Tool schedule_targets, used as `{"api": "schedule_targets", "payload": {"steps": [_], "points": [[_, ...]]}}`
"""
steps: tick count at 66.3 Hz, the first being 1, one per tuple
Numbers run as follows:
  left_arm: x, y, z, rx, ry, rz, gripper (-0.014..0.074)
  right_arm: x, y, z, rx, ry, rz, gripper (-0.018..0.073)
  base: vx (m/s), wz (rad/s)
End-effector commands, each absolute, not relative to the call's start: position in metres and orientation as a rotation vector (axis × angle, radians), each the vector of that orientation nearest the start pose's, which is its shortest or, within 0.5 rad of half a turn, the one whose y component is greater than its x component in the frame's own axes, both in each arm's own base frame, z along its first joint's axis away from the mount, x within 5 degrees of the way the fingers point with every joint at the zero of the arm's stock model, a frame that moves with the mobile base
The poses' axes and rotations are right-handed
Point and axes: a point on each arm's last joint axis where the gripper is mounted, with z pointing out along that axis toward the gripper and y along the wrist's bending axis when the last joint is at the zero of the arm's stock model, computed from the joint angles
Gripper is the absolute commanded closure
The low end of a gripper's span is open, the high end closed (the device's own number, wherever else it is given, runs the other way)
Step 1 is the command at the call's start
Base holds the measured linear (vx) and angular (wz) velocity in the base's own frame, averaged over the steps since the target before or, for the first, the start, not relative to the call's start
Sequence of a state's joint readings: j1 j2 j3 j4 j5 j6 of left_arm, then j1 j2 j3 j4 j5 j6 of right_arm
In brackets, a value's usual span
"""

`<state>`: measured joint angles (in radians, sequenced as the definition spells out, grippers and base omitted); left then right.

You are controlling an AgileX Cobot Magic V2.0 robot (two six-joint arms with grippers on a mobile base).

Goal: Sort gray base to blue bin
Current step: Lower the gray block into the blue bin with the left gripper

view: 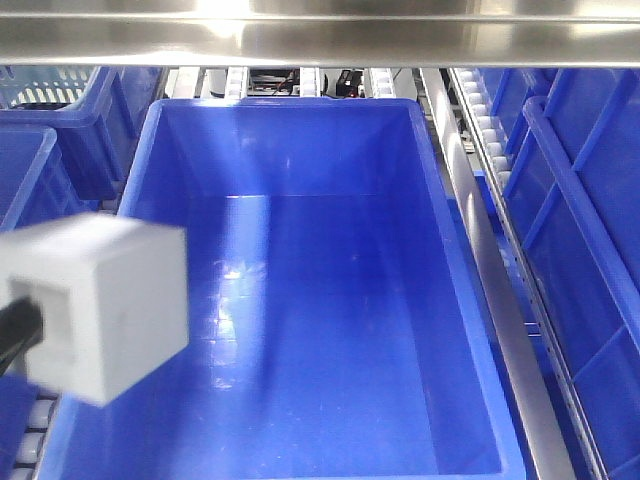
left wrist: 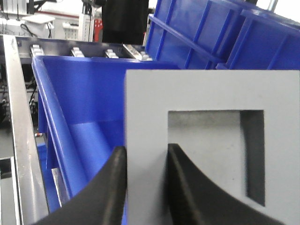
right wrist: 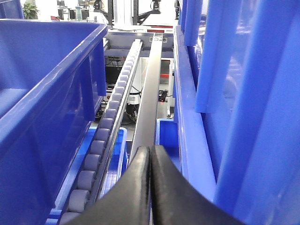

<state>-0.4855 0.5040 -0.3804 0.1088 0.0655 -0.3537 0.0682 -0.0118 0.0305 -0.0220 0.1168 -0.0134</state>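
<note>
The gray base (view: 100, 305) is a light-gray cube with a square recess, held in the air at the left rim of the blue bin (view: 440, 250). My left gripper (left wrist: 146, 154) is shut on the cube's wall (left wrist: 145, 117), one black finger outside and one inside the recess. The bin's blue wall shows behind the cube in the left wrist view (left wrist: 70, 93). The bin holds nothing. My right gripper (right wrist: 150, 154) is shut and empty, over the steel rail (right wrist: 150, 103) to the right of the bin wall (right wrist: 47, 93).
A steel shelf bar (view: 320, 40) runs across above the bin. Other blue bins stand at the left (view: 50, 140) and right (view: 590, 230). A pale slotted basket (view: 40, 85) sits at the far left. Roller tracks (right wrist: 101, 140) and a steel rail (view: 500, 300) flank the bin.
</note>
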Motion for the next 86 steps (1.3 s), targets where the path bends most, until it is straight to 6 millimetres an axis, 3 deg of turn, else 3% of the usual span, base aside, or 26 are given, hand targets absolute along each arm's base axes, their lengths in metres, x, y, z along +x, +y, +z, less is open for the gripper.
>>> {"api": "schedule_targets", "payload": {"steps": [1,18,26,34,45,57,68,86], "points": [[0.114,-0.062,0.326,0.201,1.591,-0.579,0.0592,0.056,0.003,0.196,-0.088,1.541,0.008,0.0568,0.00,0.00],[0.164,-0.090,0.339,0.252,1.691,-0.534,0.0586,0.056,0.003,0.196,-0.088,1.541,0.008,0.0568,0.00,0.00],[0.182,-0.117,0.338,0.372,1.721,-0.533,0.0580,0.056,0.003,0.196,-0.088,1.541,0.008,0.0568,0.00,0.00],[0.199,-0.144,0.330,0.519,1.755,-0.489,0.0573,0.056,0.003,0.196,-0.088,1.541,0.008,0.0568,0.00,0.00],[0.231,-0.166,0.315,0.550,1.896,-0.427,0.0559,0.056,0.003,0.196,-0.088,1.541,0.008,0.0568,0.00,0.00],[0.259,-0.182,0.309,0.554,2.026,-0.350,0.0527,0.056,0.003,0.196,-0.088,1.541,0.008,0.0568,0.00,0.00],[0.281,-0.195,0.291,0.553,2.148,-0.300,0.0501,0.056,0.003,0.196,-0.088,1.541,0.008,0.0568,0.00,0.00],[0.299,-0.211,0.265,0.506,2.253,-0.326,0.0442,0.056,0.003,0.196,-0.088,1.541,0.008,0.0568,0.00,0.00]]}}
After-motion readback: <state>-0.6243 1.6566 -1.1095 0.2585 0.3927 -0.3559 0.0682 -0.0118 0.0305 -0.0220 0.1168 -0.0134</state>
